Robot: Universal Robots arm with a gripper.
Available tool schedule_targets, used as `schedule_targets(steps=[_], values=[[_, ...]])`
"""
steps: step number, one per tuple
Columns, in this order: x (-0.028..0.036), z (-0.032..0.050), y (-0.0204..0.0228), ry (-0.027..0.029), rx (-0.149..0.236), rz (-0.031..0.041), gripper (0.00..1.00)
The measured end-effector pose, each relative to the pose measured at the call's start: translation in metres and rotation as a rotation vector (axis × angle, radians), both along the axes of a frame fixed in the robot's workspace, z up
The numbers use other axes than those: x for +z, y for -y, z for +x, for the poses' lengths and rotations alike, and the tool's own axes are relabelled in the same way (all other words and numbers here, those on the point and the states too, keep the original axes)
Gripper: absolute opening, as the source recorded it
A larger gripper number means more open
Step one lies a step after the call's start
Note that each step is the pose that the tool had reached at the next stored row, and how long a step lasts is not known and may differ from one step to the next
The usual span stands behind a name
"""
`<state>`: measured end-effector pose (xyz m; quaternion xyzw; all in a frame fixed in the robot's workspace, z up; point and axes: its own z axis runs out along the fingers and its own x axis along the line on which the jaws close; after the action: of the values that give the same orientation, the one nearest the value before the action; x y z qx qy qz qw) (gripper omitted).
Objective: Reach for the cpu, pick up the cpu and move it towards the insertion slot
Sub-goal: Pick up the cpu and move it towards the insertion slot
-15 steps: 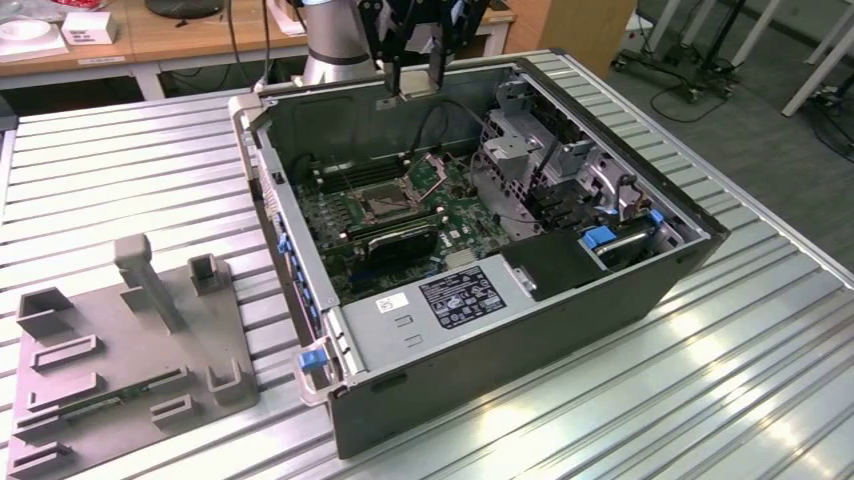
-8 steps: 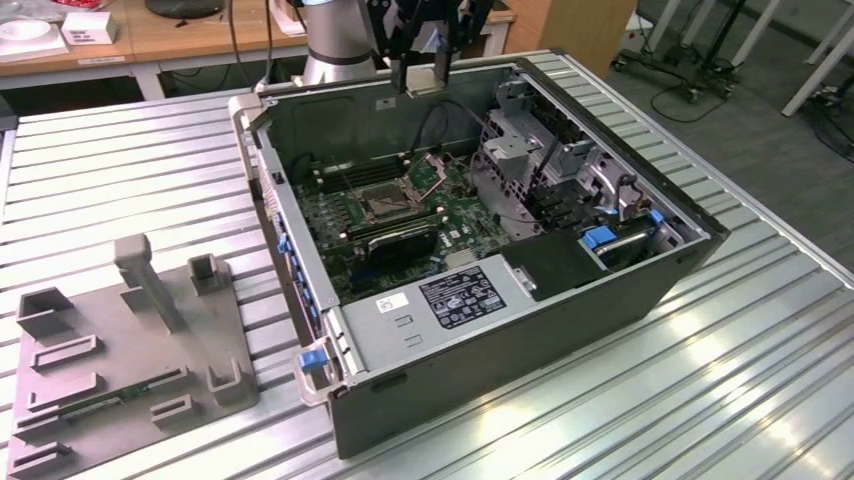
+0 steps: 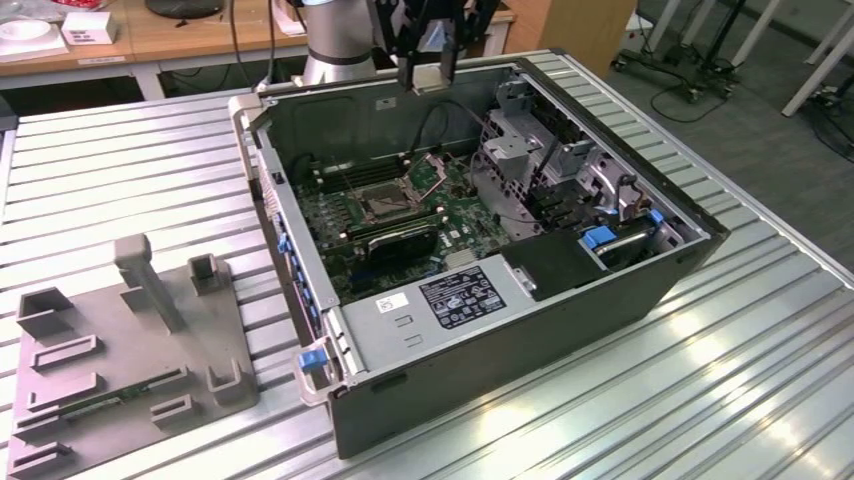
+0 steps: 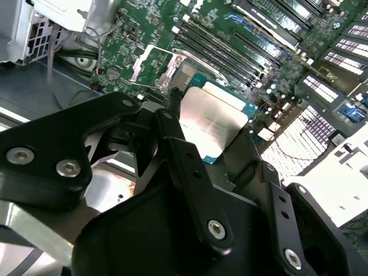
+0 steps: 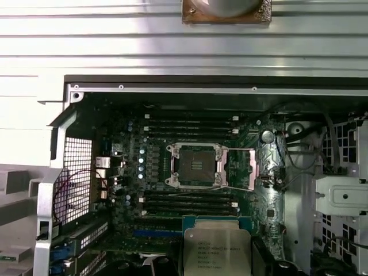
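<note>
**Chip in the gripper's hold, above the open socket**

Gripper (image 3: pixel 430 68) hangs over the far edge of the open computer case (image 3: pixel 667 290), which lies on its side on the slatted metal table (image 3: pixel 747 400). In the second wrist view the black fingers (image 4: pixel 190 167) are drawn in on the cpu (image 4: pixel 211 122), pinching it by opposite edges; its silvery face is turned to the camera and a teal border shows around the metal lid. The first wrist view shows the same chip (image 5: pixel 217 248) held clear of the motherboard (image 5: pixel 132 172), well apart from anything beneath it.

The insertion slot (image 5: pixel 195 165) sits near the middle of the board, its dark centre bare and its metal frame (image 5: pixel 240 168) swung open to one side, with the long black memory slots (image 5: pixel 190 198) running along both of its flanks. In the exterior view the socket (image 3: pixel 383 200) lies deep inside the case, below and well apart from the gripper. A grey fixture plate (image 3: pixel 134 370) rests near the table's edge at the exterior view's left.

The chip looks light, thin and rigid, with a smooth metal lid that would slip under a loose grip. Its underside contacts and the socket's fine pins are probably fragile, so the bare edges, where the fingers now hold it, seem the right place to grip, keeping it flat and level.
</note>
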<state>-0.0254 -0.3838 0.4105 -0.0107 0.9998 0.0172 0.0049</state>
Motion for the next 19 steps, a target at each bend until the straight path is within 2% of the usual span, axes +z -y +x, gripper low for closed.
schedule_targets(steps=[19], values=[[-0.0009, 0.0341, -0.0080, 0.0000, 0.000, -0.0007, 0.55]])
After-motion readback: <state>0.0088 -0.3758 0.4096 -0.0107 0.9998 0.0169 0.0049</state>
